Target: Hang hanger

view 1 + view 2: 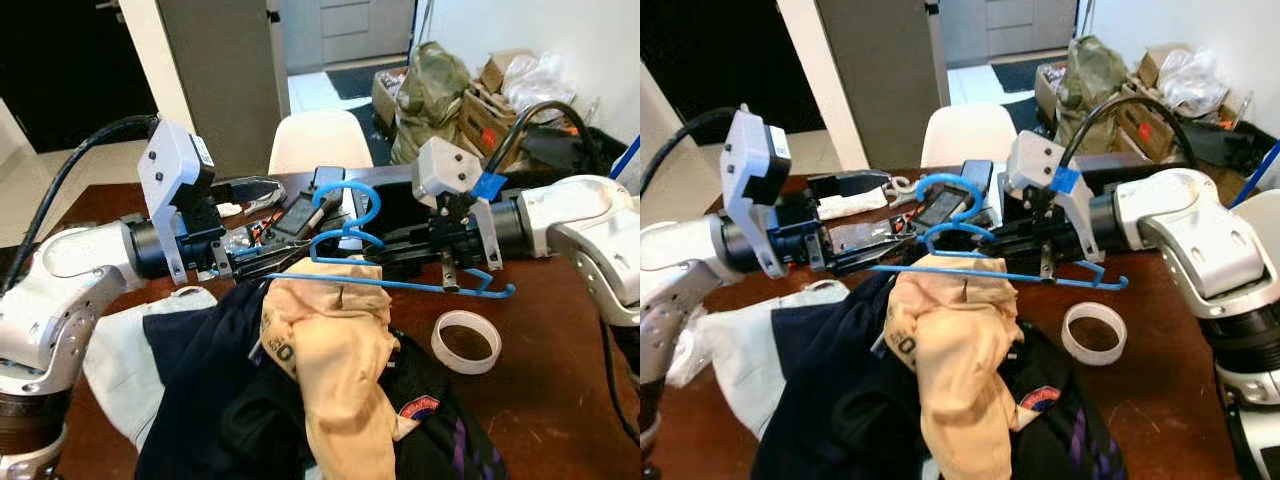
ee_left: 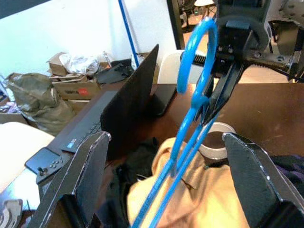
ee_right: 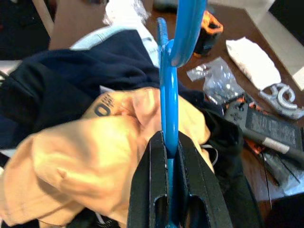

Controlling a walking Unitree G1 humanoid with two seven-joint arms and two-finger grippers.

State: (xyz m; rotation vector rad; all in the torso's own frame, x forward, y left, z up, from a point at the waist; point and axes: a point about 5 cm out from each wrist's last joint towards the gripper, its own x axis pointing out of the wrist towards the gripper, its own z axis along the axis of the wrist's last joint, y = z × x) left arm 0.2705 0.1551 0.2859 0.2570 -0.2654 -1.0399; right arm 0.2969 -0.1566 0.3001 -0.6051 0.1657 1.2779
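A cluttered dark brown wooden surface [image 1: 560, 400] is seen; the blue plastic hanger [image 1: 400, 283] is clamped by the right tool [image 3: 171, 202], the left tool [image 2: 161, 190] being spread open.

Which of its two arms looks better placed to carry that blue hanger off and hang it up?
Probably the right. The right gripper is shut on the blue hanger, which is bare. The left gripper is open, its fingers on either side of the hanger without touching.

Brown table [image 1: 560, 400], clothes heap [image 1: 300, 400], tape ring [image 1: 466, 342], laptop [image 2: 128, 99]
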